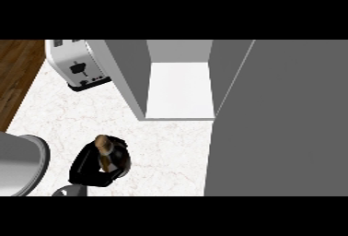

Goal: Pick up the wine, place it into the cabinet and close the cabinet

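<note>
Wine [104, 151] sits at about seven o'clock in the head view, the only view: a brown bottle seen almost from above, on the marble counter [170, 147]. One black hand [95, 167] is wrapped around it, fingers and thumb curled about the bottle's body, so it is gripped. From its place left of centre this looks like the left hand, though the forearm is barely shown; take that as a judgement. No right hand can be seen.

At twelve o'clock stands the cabinet [180, 92], its white floor bare. Its door [279, 120] swings wide open, a large grey panel filling the three o'clock side. At ten o'clock is a toaster [76, 64]. A grey rounded object [20, 161] shows at nine o'clock; what it is cannot be told.

The step in hand appears to be carrying the bottle into the cabinet. To do it well, lift straight up, keep the bottle upright, travel toward twelve o'clock between the cabinet's left wall and the door, and set it down well inside, so the door can close.
</note>
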Tool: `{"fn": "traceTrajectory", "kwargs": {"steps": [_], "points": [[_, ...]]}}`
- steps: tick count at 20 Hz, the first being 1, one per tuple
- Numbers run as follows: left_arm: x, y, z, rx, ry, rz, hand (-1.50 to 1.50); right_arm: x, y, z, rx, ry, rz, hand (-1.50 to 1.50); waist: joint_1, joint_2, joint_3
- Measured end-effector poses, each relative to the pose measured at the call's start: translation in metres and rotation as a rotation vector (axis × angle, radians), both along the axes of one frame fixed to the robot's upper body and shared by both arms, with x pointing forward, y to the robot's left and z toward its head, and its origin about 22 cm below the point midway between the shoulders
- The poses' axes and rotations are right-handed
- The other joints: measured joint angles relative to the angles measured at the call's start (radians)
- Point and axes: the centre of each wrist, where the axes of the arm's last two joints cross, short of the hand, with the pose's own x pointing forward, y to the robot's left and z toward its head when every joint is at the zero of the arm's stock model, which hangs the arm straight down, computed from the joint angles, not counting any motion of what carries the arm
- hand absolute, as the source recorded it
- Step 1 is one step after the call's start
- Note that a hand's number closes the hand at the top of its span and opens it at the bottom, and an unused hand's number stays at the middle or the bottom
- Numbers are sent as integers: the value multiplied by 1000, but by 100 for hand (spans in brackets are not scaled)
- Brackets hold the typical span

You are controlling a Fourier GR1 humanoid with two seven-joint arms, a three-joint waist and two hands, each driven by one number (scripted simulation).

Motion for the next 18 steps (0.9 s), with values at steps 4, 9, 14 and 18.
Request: {"fn": "traceTrajectory", "kwargs": {"steps": [4,9,14,18], "points": [[2,-1,4,39,-30,-34,150,1,0,3,3,-5,-9,-150,1,0,-1],[-1,-12,8,137,-140,-33,150,2,-6,1,-7,-18,-29,-150,2,-2,1],[-7,15,10,153,-149,168,150,2,-2,-1,0,-14,-11,-150,5,-2,0],[-10,31,17,174,-184,310,150,3,-2,-1,-1,-9,-10,-150,6,-1,0]]}}
